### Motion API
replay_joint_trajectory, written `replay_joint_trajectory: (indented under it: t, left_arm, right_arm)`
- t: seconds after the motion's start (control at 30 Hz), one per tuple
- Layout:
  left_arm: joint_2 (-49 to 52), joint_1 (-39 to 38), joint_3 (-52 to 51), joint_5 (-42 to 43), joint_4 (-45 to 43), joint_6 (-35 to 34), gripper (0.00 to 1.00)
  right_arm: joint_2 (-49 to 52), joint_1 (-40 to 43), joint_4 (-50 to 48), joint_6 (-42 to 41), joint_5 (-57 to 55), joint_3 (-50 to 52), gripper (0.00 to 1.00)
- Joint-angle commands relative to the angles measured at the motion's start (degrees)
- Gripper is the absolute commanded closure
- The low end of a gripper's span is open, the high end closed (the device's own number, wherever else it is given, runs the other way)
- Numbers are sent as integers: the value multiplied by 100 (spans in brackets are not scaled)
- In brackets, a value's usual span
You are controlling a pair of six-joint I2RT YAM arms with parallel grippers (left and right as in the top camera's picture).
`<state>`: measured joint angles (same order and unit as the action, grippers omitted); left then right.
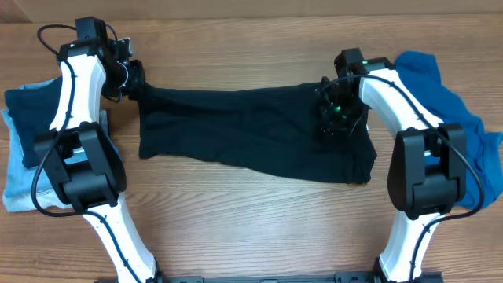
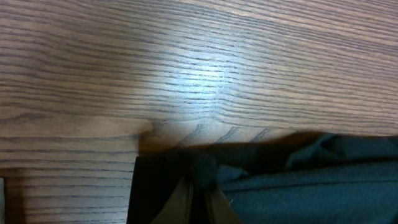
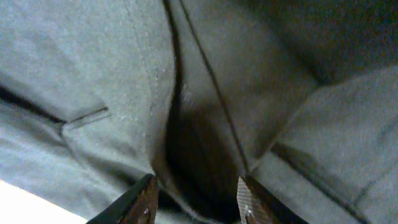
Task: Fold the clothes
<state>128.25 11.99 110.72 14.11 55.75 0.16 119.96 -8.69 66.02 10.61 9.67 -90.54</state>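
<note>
My left gripper [image 1: 132,79] is clamped shut on one end corner of the black garment [image 1: 251,130]. The wrist view shows a dark wad of cloth pinched between its fingers [image 2: 186,199], and the bare wood grain of the table [image 1: 251,228] runs out ahead of them. From that pinch the fabric stretches away toward my other arm and lies flat and wide across the tabletop, with its lower edge slanting.

My right gripper [image 1: 334,118] stands over the opposite end of the same garment with its jaws parted and holding nothing. Its two fingertips [image 3: 146,202] sit apart, and a shadowed fold of the cloth lies in the gap between them. I cannot tell whether the tips touch the fabric. Directly ahead of the fingers a long seam runs away across the cloth, and a short stitched hem creases it off to one side.

Farther out, on the far side of my right arm from the gripper, a teal-blue garment [image 1: 464,134] lies crumpled toward the table's edge. Beyond my left gripper, on the outer side of my left arm, a dark navy garment [image 1: 27,118] rests on top of a piece of light-blue denim [image 1: 16,189]. Both are well apart from the black cloth I hold.
</note>
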Motion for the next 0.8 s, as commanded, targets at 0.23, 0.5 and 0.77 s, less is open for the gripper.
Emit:
replay_joint_trajectory:
  t: [0.23,0.5,0.77]
  left_arm:
    - [-105,0,76,-85,-7,116,92]
    - [-105,-2,76,-105,-7,118,91]
    - [-105,0,76,-103,17,116,91]
  right_arm:
    - [-197,7,2,138,31,61,96]
    - [-1172,7,800,-164,-81,-186,96]
    - [-1182,7,1244,-162,-79,-140,91]
